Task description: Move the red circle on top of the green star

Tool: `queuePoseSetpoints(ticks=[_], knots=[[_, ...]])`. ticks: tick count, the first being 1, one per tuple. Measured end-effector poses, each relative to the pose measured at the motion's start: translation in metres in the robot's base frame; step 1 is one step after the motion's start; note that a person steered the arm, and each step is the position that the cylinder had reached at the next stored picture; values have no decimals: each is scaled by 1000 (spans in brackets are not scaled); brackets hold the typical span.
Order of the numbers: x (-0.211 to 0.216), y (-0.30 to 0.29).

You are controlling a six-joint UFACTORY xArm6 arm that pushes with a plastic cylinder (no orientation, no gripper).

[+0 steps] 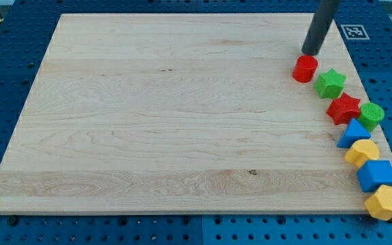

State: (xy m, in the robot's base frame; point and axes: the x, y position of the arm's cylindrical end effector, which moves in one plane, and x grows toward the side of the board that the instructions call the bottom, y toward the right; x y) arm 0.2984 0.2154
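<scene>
My tip (311,52) sits just above the red circular block (305,69), which lies left of the green star block (331,83) on the wooden surface (169,116). No pincer exists here, only the rod. The star lies toward the view's right and slightly lower.

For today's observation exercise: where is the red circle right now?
The red circle sits near the board's upper right in the camera view, just below my tip and just left of the green star.
</scene>
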Motion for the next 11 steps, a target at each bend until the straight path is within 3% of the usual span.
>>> queuePoseSetpoints(ticks=[1,2,5,6,7,9,11], knots=[[13,-41],[64,-50],[87,-48],[125,-51],[117,-34],[56,-24],[30,-39]])
